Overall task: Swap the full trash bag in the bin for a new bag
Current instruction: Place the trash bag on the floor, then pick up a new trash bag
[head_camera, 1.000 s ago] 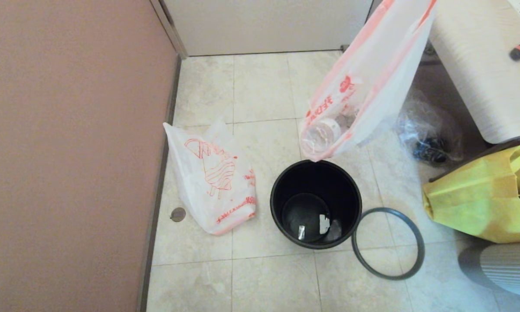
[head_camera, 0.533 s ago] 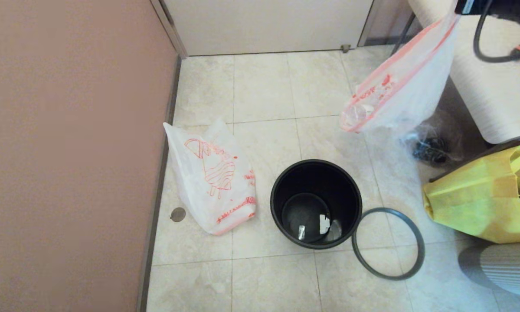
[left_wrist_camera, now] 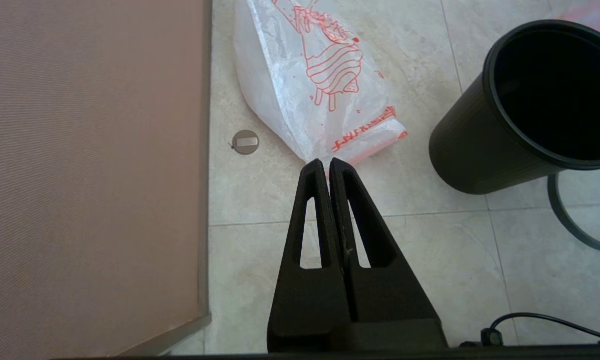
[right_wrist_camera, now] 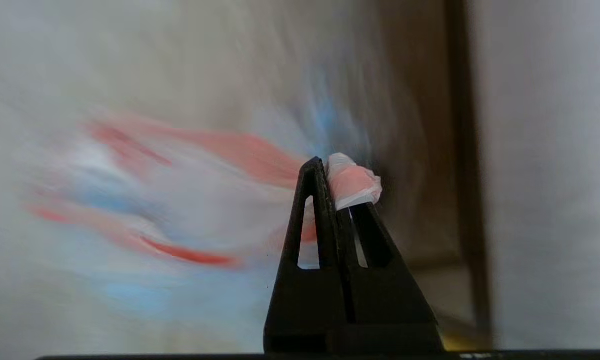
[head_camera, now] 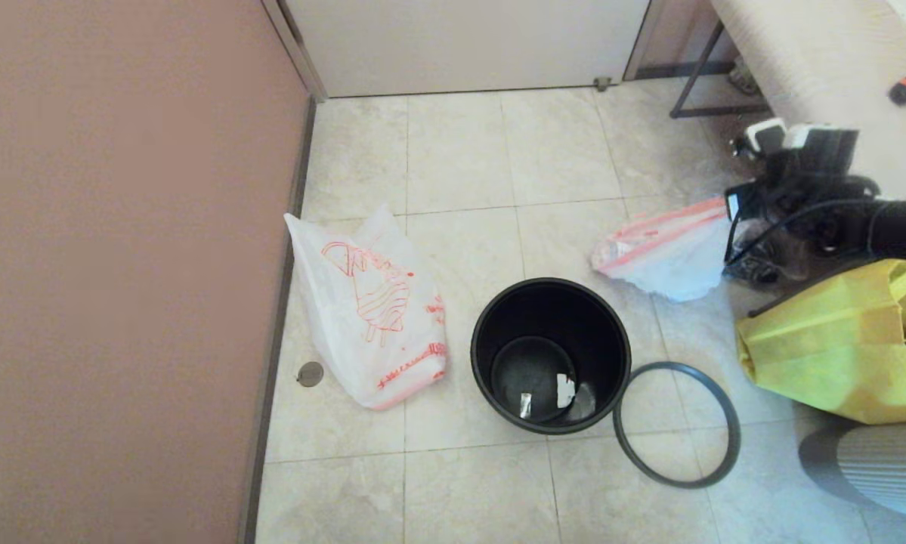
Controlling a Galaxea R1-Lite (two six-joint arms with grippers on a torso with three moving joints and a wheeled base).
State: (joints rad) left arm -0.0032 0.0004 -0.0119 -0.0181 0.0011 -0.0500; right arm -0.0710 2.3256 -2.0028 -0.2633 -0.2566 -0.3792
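Observation:
The full trash bag (head_camera: 664,253), white with pink-red edges, lies low over the floor to the right of and beyond the bin. My right gripper (head_camera: 732,215) is shut on a bunched pink-and-white end of this bag (right_wrist_camera: 352,185), pinched between its fingertips. The black bin (head_camera: 513,302) stands unlined with a few scraps at its bottom. Its dark grey hoop rim (head_camera: 672,366) lies flat on the floor against its right side. The new bag (head_camera: 369,302), with the orange-red drawing, lies by the wall left of the bin. My left gripper (left_wrist_camera: 328,161) hangs shut and empty high above the floor, well away from the new bag (left_wrist_camera: 320,85).
A yellow fabric tote (head_camera: 838,347) sits right of the full bag, with a clear plastic bag (head_camera: 770,261) behind my right gripper. A pinkish wall (head_camera: 120,264) runs along the left. A beige covered table (head_camera: 823,75) stands at the back right, and a round floor cap (head_camera: 310,373) is near the wall.
My right gripper has carried the full trash bag from above the bin to the right and down to the floor near the tote. The bin, hoop and new bag have not moved.

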